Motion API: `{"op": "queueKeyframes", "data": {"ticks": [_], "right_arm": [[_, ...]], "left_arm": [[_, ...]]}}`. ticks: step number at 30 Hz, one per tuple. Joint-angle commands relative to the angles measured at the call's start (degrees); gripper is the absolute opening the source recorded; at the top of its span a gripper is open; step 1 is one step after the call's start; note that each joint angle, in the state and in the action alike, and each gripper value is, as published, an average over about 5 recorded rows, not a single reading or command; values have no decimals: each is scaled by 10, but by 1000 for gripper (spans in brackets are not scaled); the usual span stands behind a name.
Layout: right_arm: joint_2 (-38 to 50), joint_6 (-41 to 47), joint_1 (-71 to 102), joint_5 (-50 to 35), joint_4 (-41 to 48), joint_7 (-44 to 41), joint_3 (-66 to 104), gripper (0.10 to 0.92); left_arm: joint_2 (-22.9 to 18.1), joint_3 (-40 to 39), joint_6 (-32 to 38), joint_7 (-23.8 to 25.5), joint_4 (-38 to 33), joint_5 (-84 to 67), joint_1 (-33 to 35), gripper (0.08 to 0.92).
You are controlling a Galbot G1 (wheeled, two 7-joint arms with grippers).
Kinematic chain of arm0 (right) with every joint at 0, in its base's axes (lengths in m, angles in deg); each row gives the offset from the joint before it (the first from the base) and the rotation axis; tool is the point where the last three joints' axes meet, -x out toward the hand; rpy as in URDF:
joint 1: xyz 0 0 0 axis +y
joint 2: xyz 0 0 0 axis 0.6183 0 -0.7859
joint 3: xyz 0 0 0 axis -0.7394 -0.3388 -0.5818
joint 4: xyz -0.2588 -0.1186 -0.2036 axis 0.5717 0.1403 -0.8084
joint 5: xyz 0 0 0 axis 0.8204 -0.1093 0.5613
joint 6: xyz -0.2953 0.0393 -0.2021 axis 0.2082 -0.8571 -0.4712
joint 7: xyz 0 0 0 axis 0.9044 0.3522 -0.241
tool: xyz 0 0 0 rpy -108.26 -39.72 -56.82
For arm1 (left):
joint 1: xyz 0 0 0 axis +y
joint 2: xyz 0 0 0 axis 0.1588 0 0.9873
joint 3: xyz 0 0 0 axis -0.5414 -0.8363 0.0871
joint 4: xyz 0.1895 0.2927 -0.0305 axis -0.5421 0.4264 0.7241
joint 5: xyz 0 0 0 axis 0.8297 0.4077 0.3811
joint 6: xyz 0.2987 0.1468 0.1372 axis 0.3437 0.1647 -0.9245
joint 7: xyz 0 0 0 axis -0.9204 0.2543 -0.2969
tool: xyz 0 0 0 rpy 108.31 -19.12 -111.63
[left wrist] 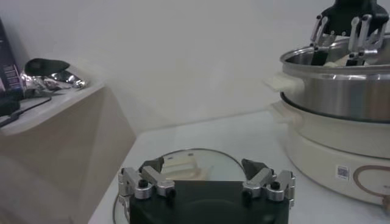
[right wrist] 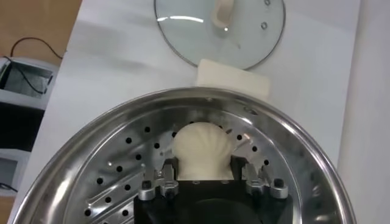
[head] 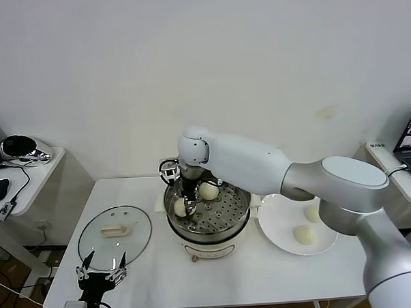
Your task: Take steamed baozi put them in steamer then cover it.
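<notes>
Right end effector holding a baozi inside the steamer

The right end effector (right wrist: 202, 175) grips one baozi (right wrist: 201, 150) on the steamer (head: 210, 222) tray; two baozi (head: 305, 235) remain on the plate (head: 277, 229); left end effector (head: 100, 271) hovers wide over the desk (head: 156, 279).

Cream-white baozi (right wrist: 201, 151) sit on the shiny silver steamer (head: 209, 215) tray, dotted with dark holes; beside the steamer, a white plate (head: 280, 229) and a clear glass lid (head: 115, 229) with cream handle
</notes>
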Motion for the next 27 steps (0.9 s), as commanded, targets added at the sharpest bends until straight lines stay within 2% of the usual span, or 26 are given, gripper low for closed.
{"op": "queueKeyframes", "data": {"ticks": [1,5,13,19,27], "right_arm": [[-1,0,4,4,-1,0,1,546],[8,1,4,1,-13,0,1,609],[37,6,-3,-7,-45,2,5,804],[105,8,-36,-27,-131,-6,13,822],[297,-41,-117,-49,-259,-52,31,823]], "left_arm": [[-1,-1,-1,1,0,0,0,823],[-2,-3,-1,1,-1,1,1,823],[-2,-3,-2,1,-6,1,3,823],[-4,-3,-3,2,-12,3,6,823],[0,-5,-4,4,-18,4,9,823]]}}
